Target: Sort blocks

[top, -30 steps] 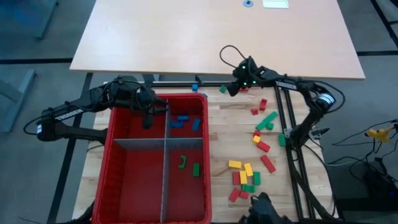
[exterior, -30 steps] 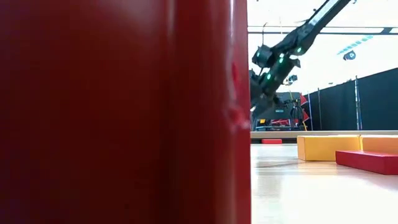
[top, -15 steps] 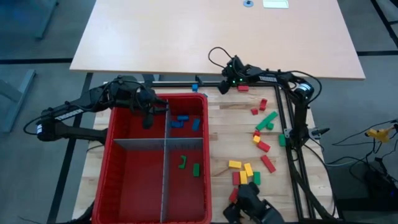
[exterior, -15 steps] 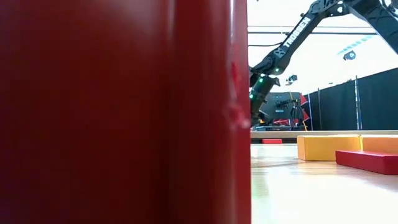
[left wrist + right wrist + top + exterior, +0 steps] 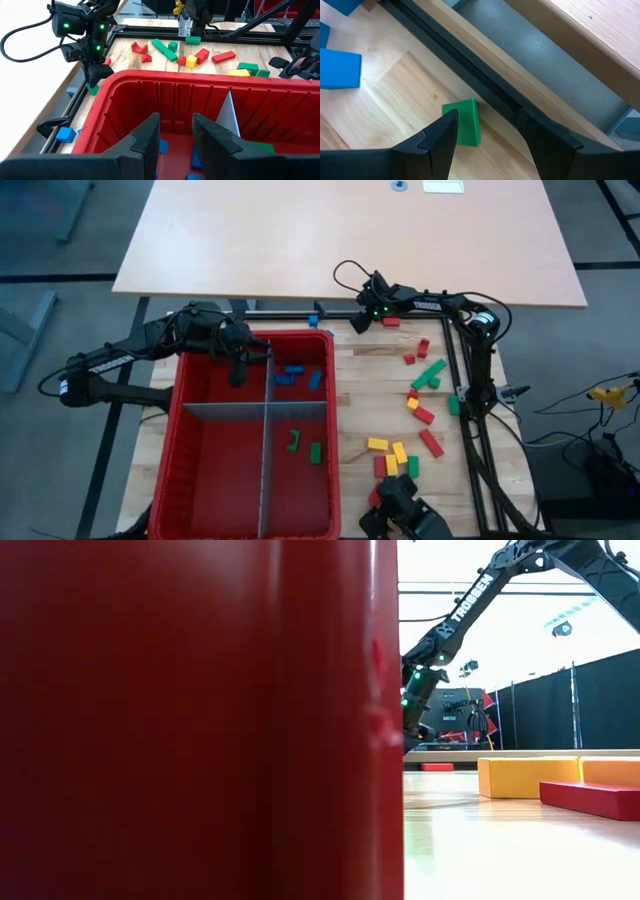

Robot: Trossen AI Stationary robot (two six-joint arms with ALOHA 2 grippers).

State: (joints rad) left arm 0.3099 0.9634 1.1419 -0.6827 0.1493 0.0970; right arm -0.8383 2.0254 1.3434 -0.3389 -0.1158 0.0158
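The right tool (image 5: 360,321) has swung to the bench's far edge, fingers spread over a green block (image 5: 463,123). A pickup looks next. The left tool (image 5: 237,370) hangs spread over the red bin (image 5: 190,455).

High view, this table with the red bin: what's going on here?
A two-armed robot is sorting small coloured blocks into a divided red bin. The right gripper is down at the table's far edge, open around a green block by the black rail. The left gripper hangs open over the bin's far-left compartment. Blue blocks and green blocks are already binned; a mixed scatter lies right of the bin.
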